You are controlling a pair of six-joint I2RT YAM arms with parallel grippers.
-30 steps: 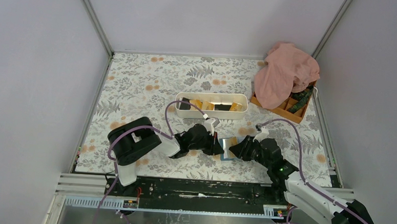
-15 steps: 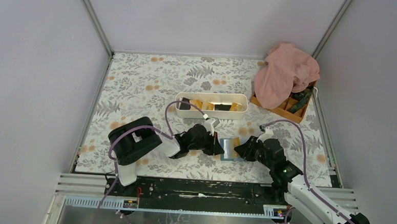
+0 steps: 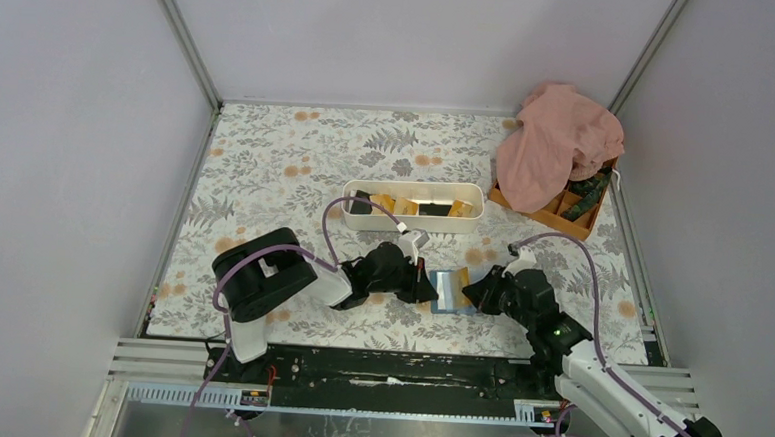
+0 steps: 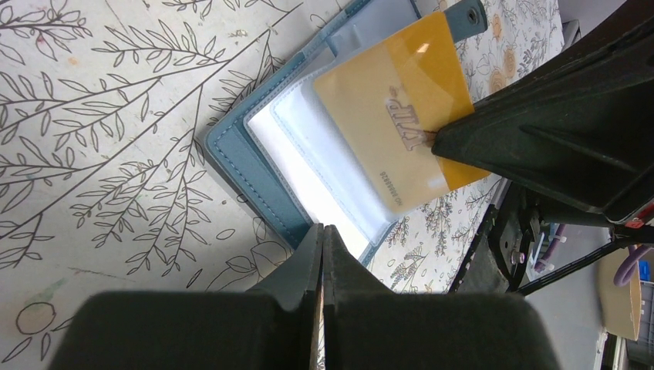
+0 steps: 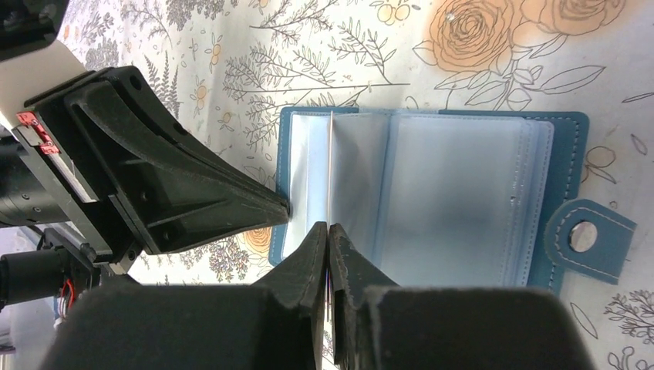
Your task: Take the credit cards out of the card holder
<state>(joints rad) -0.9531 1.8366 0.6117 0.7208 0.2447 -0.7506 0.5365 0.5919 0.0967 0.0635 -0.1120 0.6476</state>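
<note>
The right gripper (image 5: 329, 225) was clenched on an orange-yellow card (image 4: 393, 108), pinching it by one long edge. In its own wrist view the card showed only as a thin line rising from between the fingertips. The left wrist view showed the card's face, slanted over the clear sleeves. Whether its far end sat in a pocket could not be told. The left gripper (image 4: 322, 227) was closed on nothing, its tip against the nearest edge of the card holder (image 5: 463, 200), apparently pinning it down. The holder lay open and flat on the table, close to the near edge and a little right of the middle, between the two grippers. Its visible pockets looked clear and empty, though any leaves underneath were hidden. Farther in, towards the middle of the table, a white tray (image 3: 363, 223) held several credit cards (image 3: 405, 206), orange-yellow and black, so most of the emptying seemed done. What was left, as far as could be judged, was to draw this card free, set it down, and check the hidden pockets. An orange box (image 3: 564, 220) under a pink cloth (image 3: 558, 137) sat by the far right corner, untouched.
</note>
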